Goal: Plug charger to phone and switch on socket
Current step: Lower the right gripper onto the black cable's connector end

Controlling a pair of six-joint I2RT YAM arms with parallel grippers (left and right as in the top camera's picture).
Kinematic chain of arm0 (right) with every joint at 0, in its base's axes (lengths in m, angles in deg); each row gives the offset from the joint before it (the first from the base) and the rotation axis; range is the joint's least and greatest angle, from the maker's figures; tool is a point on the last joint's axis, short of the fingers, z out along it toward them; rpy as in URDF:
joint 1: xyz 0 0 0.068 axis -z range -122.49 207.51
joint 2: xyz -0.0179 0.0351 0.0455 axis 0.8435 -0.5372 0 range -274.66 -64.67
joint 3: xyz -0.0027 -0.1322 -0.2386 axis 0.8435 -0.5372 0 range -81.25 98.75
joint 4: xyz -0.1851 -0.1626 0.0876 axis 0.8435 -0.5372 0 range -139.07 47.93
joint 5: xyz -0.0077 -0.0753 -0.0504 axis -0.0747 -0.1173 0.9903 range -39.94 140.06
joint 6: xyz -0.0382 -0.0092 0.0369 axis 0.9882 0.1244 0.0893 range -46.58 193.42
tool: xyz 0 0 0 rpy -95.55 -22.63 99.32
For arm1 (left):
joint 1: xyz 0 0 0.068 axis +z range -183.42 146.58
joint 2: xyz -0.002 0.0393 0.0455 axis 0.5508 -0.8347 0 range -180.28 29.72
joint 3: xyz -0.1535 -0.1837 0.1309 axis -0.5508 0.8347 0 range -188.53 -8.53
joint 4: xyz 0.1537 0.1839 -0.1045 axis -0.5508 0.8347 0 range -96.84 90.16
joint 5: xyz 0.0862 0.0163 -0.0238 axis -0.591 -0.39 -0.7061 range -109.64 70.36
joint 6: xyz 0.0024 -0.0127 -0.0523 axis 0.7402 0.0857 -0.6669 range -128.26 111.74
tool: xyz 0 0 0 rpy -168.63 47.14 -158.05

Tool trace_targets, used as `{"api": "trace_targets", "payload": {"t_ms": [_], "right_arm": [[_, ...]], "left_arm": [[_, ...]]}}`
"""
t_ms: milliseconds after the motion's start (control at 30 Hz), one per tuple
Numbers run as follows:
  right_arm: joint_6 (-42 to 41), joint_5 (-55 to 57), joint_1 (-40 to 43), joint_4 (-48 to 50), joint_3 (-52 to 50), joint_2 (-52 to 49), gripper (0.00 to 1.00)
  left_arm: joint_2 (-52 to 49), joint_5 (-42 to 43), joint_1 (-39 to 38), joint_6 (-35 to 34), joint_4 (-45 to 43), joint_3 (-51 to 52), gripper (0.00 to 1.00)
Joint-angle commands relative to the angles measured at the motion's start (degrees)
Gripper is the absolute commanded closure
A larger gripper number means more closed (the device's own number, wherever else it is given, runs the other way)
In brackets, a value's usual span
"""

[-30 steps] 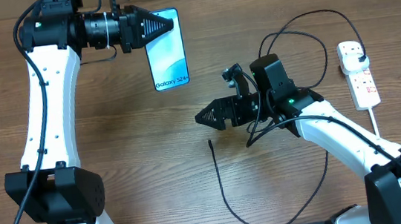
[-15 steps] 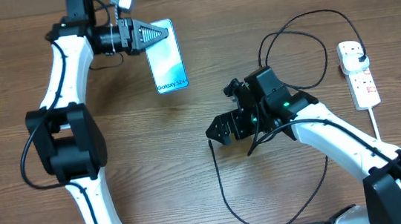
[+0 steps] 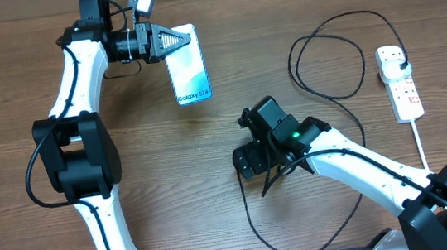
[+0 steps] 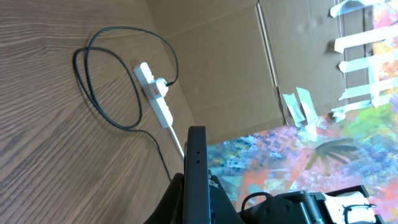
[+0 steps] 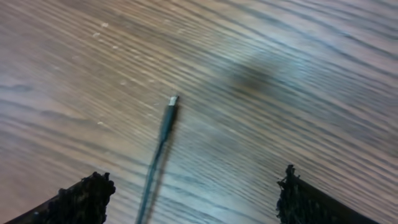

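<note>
Phone (image 3: 188, 69) is up at the far left of the tabletop (image 3: 153, 166), screen facing up and glowing teal, with "Galaxy S24+" written at the end nearer the robot. The left claw (image 3: 188, 37) is clenched on the phone's far end. In the left wrist view you just see the phone (image 4: 196, 168) edge-on as a thin black slab running out between the fingers. Its free end is hanging well above the wood.

The right claw (image 3: 244, 161) is pointed down at the tabletop, well apart from the phone and towards the middle, with its jaws spread wide and nothing in them. In the right wrist view the small plug tip of the charger (image 5: 166, 121) lies flat on the wood between the two fingers (image 5: 84, 199), closer to the left-hand one in the picture, and neither finger touches it.

From that tip the charger (image 3: 246, 214) cable curves towards the robot, swings round to the right, then makes a couple of big loops further back and ends at its white plug (image 3: 400, 58), which sits in the far end of the socket (image 3: 401, 90). The socket lies flat at the right edge, with its white cord (image 3: 418, 134) trailing back towards the robot. The red marks on the switches show, but they're too small to tell whether they're on or off.
</note>
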Motion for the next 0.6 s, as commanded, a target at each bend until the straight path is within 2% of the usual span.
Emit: {"api": "trace_targets", "payload": {"t_ms": [0,200,433,567], "right_arm": [[-1.22,4.92,-0.42,-0.90,1.68,0.59,0.12],[-0.52,5.27,-2.86,-1.73,1.66,0.17,0.10],[-0.66,6.62,-4.17,-2.93,1.62,-0.55,0.15],[-1.18,8.66,-7.15,-2.40,2.08,-4.35,0.16]], "left_arm": [[1.40,1.49,-0.76,-1.62,0.15,-0.74,0.96],[1.40,-7.65,-1.62,-7.32,0.72,-0.74,0.96],[1.40,-7.34,-2.16,-8.02,-2.67,-0.74,0.96],[1.40,-7.34,-2.14,-8.94,-3.96,-0.74,0.96]]}}
